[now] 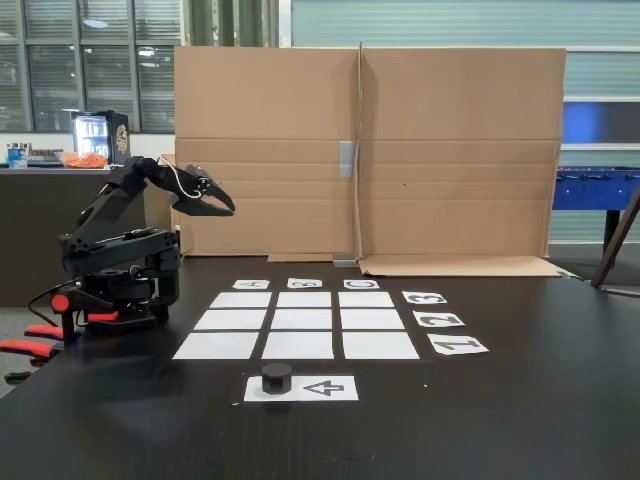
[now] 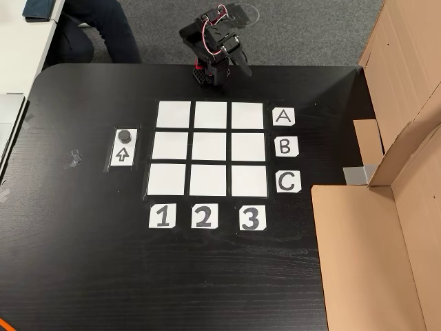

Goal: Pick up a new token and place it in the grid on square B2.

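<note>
Starting at the left of the front fixed view, your arm sits folded back over its base, and the gripper point(image 1: 222, 207) hangs in the air above the table, well apart from everything it needs. Its fingers look slightly parted with nothing between them, though from this distance you cannot be sure how wide. In the top-down fixed view the gripper point(image 2: 241, 67) pokes out just past the table's far edge, above the A row.

Moving right, the token point(image 1: 277, 377) stands upright on the white strip point(image 1: 330, 388) printed with an arrow, just beside the arrow, on the near side of the grid point(image 1: 245, 345). From above, the token point(image 2: 125, 135) sits at the top end of that strip, left of the grid point(image 2: 173, 114). Nothing is on any cell, so the pick-up has not begun.

Your risks, as I judge them: the reach is short, past the grid's A1 corner, so a low sweep could drag or lift the loose paper cells. The puck is short, so closing too high will pinch only its rim and let it slip; coming down off-centre may knock it away and crumple the strip.

Further right, square B2 point(image 2: 211, 146) is hemmed in by eight identical cells point(image 1: 304, 319), so a small aiming error puts the token on a neighbour or across a dark gap
</note>
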Controlling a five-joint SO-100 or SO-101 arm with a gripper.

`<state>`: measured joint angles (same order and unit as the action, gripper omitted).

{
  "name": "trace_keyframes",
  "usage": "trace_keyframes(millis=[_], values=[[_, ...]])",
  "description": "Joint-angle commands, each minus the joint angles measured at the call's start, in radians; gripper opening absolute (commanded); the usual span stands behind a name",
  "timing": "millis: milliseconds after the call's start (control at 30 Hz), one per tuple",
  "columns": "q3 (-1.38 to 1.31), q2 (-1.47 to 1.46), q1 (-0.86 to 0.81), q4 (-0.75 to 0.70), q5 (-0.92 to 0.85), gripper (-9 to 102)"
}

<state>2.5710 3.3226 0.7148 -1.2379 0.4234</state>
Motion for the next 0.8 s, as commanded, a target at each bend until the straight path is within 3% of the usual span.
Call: trace_keyframes(millis=[0, 267, 467, 767], values=[[-0.043, 0.002, -0.044, -0.018, -0.028, 0], [-0.117, -0.067, -0.155, -0.067, -0.034, 0], [-0.255, -0.31, -0.344, -0.153, -0.046, 0], [-0.353, -0.439, -0.604, -0.147, -0.156, 0]])
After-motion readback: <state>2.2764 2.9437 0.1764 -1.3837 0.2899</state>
